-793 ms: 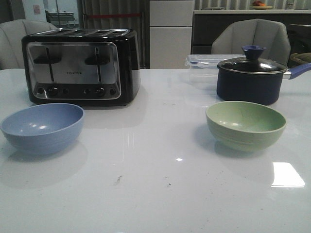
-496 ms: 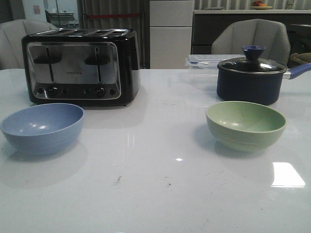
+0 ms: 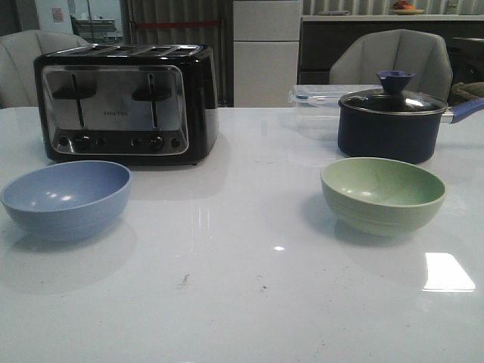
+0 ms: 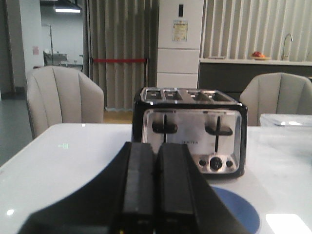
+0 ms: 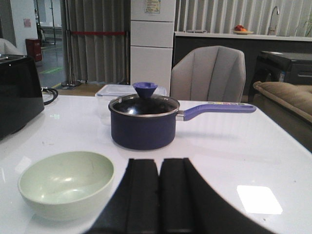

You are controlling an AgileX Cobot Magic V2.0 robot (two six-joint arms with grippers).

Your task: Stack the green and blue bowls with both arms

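you're at the very start: both bowls sit apart on the table (image 3: 242,302), nothing grasped, nothing stacked. using the toaster (image 3: 125,102) as landmark: the blue bowl (image 3: 66,198) sits just in front of its left end, upright and empty. the green bowl (image 3: 382,193) is well off to the toaster's right, just in front of the navy lidded pot (image 3: 392,121), near it but whether touching is hard to tell.

left gripper (image 4: 156,195) is clenched, fingers pressed together with nothing between them, hovering short of the blue bowl, which peeks out behind it. right gripper (image 5: 158,195) is likewise clenched on nothing, with the green bowl just beside it. neither arm shows in the front view.

next move, my read: you need to release both grippers first, then bring each to its bowl's rim. pick 1 bowl as the base and carry the other over. watch the pot handle (image 5: 217,109) on the right side when lifting the green bowl.
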